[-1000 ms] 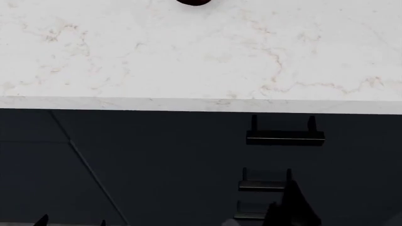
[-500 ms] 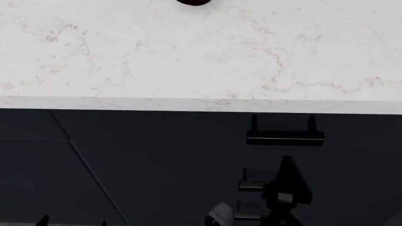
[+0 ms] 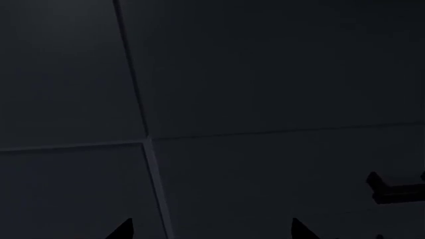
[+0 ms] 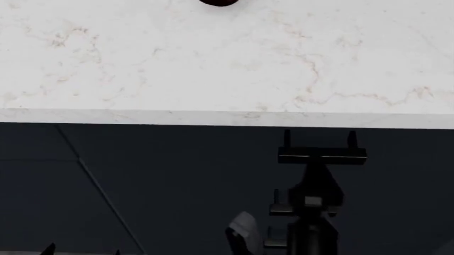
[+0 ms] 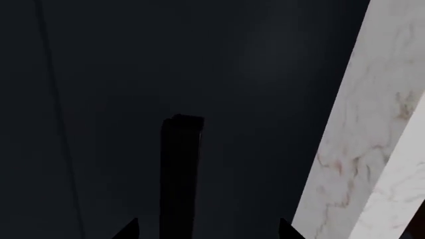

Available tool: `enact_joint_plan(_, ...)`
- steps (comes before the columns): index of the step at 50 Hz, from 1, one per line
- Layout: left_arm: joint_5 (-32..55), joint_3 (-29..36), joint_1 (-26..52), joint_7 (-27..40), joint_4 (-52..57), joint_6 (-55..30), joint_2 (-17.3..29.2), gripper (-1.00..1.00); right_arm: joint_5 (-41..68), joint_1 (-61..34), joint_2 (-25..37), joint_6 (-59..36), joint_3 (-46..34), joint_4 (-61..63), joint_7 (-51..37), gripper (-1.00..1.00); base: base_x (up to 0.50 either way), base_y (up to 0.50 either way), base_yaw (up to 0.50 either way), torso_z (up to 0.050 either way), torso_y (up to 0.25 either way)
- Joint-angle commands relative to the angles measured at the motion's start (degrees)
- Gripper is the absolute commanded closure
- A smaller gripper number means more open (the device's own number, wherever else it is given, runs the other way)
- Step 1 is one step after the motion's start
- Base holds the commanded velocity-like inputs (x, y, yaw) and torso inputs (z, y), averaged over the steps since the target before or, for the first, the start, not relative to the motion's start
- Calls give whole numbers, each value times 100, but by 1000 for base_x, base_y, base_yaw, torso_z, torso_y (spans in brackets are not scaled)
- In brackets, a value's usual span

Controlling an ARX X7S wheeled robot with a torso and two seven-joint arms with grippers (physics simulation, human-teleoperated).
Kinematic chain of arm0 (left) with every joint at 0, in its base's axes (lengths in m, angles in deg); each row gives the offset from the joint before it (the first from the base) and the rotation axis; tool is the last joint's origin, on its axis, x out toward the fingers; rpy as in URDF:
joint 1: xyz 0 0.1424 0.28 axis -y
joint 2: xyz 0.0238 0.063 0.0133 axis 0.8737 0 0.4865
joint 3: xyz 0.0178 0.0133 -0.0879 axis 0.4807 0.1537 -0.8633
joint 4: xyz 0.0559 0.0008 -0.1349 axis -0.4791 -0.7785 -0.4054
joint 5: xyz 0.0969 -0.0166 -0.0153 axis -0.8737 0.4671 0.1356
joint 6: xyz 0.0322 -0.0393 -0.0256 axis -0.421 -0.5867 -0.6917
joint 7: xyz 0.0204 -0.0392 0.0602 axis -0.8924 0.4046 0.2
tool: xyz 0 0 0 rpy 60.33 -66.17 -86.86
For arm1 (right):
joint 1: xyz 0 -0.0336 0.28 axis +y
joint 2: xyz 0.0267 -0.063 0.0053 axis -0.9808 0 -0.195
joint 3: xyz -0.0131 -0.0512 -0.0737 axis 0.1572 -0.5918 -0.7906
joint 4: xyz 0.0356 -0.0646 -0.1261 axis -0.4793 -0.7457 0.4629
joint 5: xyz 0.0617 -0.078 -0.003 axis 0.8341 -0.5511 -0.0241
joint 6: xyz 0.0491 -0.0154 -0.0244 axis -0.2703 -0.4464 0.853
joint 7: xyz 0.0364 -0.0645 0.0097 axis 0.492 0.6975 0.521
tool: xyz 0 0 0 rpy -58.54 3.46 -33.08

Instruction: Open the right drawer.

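Observation:
The right drawer (image 4: pixel 212 141) is a dark flat front just under the marble counter, and it sits flush. Its black bar handle (image 4: pixel 322 154) stands out on two posts. My right gripper (image 4: pixel 317 171) has its tip right below that bar in the head view. In the right wrist view the handle (image 5: pixel 180 169) runs lengthwise through the gap of the open right gripper (image 5: pixel 207 230), nearer one fingertip (image 5: pixel 127 230); nothing is clamped. My left gripper (image 4: pixel 83 249) hangs open low at the left, and in its wrist view the left gripper (image 3: pixel 211 230) faces bare cabinet front.
The white marble countertop (image 4: pixel 227 64) overhangs the cabinet, and its edge (image 5: pixel 359 149) shows beside the handle. A dark round object (image 4: pixel 218 2) sits at the counter's far edge. Two lower bar handles (image 4: pixel 289 209) lie under the top one. Another handle (image 3: pixel 398 186) shows in the left wrist view.
My right gripper has risen from the bottom of the head view, past the lower handles, up to just under the top drawer's bar. The left gripper has stayed put.

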Motion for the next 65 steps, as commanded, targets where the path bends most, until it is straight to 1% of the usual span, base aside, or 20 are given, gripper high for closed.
enact_joint_plan(1, 8, 18, -13, 41, 44, -23, 21, -100, 147, -148, -115, 328, -34, -336, -211, -100, 0, 0, 0, 0, 0)
enact_joint_plan(19, 13, 64, 2, 67, 38, -30, 47, -100, 448, -287, -292, 667, 20, -1120, -477, -100, 0, 0, 0, 0, 0)
enact_joint_plan(22, 15, 77, 3, 70, 51, -44, 51, -100, 381, -349, -385, 576, -111, -1404, -307, -100, 0, 0, 0, 0, 0)
enact_joint_plan(40, 36, 107, 12, 97, 47, -36, 74, -100, 390, -353, -385, 571, -120, -1405, -310, -100, 0, 0, 0, 0, 0)
enact_joint_plan(53, 45, 126, -5, 132, 82, -30, 93, -100, 466, -646, -455, 721, -70, -2027, -546, -100, 0, 0, 0, 0, 0)
enact_joint_plan(65, 42, 169, -8, 147, 109, -60, 115, -100, 492, -857, -509, 733, -19, -2352, -666, -100, 0, 0, 0, 0, 0)
